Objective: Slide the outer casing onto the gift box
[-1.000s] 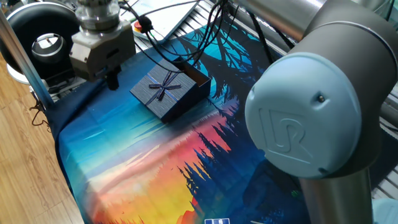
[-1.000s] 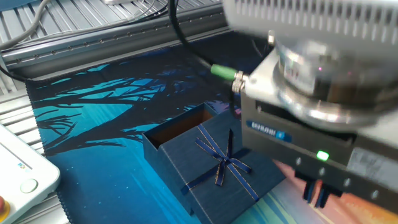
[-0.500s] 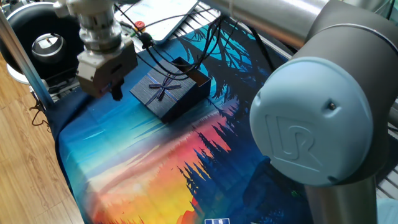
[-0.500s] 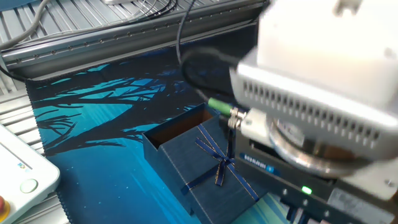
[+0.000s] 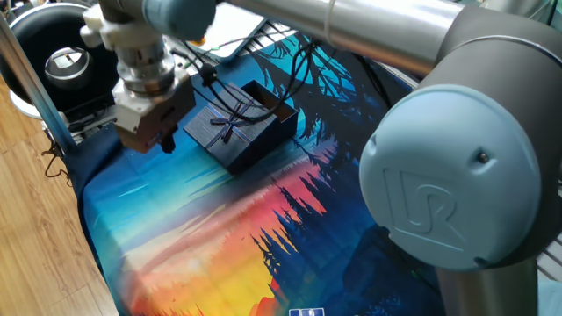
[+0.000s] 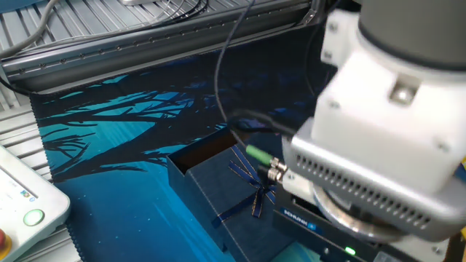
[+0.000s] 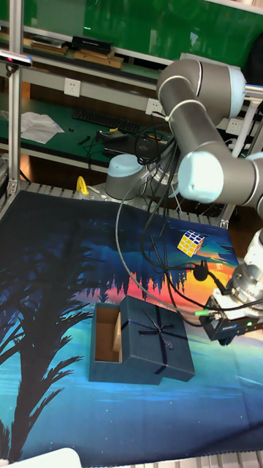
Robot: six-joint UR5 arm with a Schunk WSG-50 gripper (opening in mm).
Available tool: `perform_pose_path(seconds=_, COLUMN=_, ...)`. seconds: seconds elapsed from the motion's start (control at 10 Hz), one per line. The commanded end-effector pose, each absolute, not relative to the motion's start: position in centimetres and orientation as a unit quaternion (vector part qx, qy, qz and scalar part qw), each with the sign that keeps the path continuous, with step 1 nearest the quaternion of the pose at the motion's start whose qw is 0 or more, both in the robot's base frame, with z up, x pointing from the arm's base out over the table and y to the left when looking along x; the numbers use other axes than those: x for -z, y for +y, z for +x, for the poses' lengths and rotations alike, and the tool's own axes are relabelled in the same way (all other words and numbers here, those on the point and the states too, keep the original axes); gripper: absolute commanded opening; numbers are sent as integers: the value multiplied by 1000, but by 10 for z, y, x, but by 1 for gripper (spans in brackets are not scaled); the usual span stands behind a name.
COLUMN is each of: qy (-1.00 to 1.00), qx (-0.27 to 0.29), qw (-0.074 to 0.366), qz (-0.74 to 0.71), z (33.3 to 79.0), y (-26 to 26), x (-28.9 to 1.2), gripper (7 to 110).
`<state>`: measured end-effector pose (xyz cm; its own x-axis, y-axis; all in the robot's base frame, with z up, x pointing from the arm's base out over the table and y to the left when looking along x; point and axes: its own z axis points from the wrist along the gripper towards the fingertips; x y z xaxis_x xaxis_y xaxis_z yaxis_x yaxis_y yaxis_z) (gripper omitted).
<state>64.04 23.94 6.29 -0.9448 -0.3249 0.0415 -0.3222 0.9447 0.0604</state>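
Note:
The outer casing (image 5: 226,132), a navy ribbed sleeve with a thin bow, lies on the printed mat and partly covers the gift box (image 5: 270,102). The box's open end sticks out of the sleeve and shows a brown inside. In the other fixed view the bow-topped casing (image 6: 244,200) sits in front of the gift box (image 6: 207,151). The tall view shows the casing (image 7: 157,340) to the right of the gift box (image 7: 107,335). My gripper (image 5: 164,140) hangs just beside the casing's closed end, apart from it, fingers together and holding nothing. Only its housing (image 6: 349,229) shows in the other fixed view.
A Rubik's cube (image 7: 191,242) lies on the mat away from the casing. Black cables (image 5: 230,77) drape over the gift box. A black round device (image 5: 60,51) stands off the mat's corner. A white panel with a green button (image 6: 22,212) lies beside metal rails.
The gripper has come lower and slightly nearer the casing's closed end. In the other fixed view its fingers have dropped out of frame. Casing and gift box have not moved.

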Motion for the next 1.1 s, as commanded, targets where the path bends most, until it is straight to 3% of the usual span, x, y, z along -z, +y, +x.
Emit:
perform_pose_path(seconds=0.0, qy=-991, qx=28, qw=36, qz=122, z=631, y=238, x=-48, gripper=7)
perform_pose_path(seconds=0.2, qy=-997, qx=36, qw=47, qz=51, z=622, y=238, x=-45, gripper=7)
perform_pose_path(seconds=0.3, qy=-999, qx=0, qw=27, qz=-24, z=628, y=220, x=-44, gripper=7)
perform_pose_path(seconds=0.5, qy=-995, qx=-8, qw=12, qz=-95, z=634, y=215, x=-42, gripper=7)
perform_pose_path(seconds=0.8, qy=-973, qx=12, qw=-22, qz=-228, z=654, y=221, x=-43, gripper=7)
perform_pose_path(seconds=1.0, qy=-936, qx=55, qw=-46, qz=-345, z=674, y=236, x=-46, gripper=7)
